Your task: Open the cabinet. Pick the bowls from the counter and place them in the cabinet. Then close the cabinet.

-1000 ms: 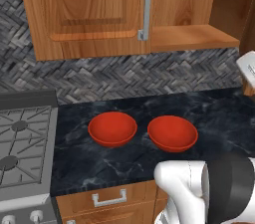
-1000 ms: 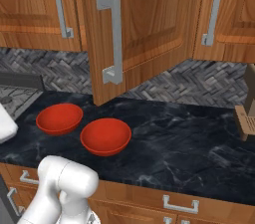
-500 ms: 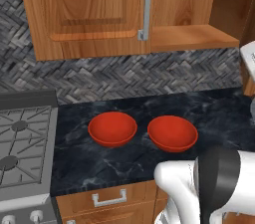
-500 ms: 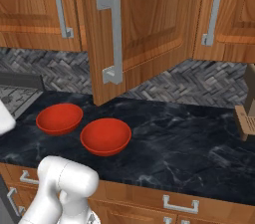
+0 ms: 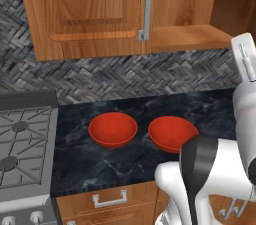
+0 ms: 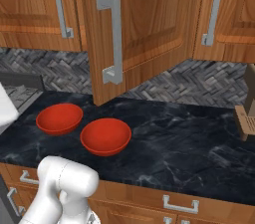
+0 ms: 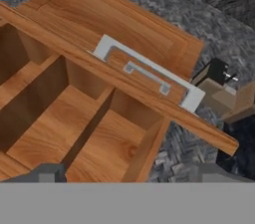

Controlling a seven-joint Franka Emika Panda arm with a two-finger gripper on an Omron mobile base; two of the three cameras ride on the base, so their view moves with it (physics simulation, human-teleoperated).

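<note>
Nothing moved; both bowls (image 5: 113, 129) (image 5: 172, 133) sit on the counter (image 6: 189, 143). My arm hides one bowl's edge. Fingers (image 7: 132, 174) wide apart, empty, facing the open cabinet (image 7: 74, 113).

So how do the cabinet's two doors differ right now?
In the right base view, the right door is swung out over the counter, while in the left base view the left door sits shut and flush. Beside the shut door the shelf lies exposed and bare. Both doors are the same brown panelled wood, each with a long silver bar handle.
</note>
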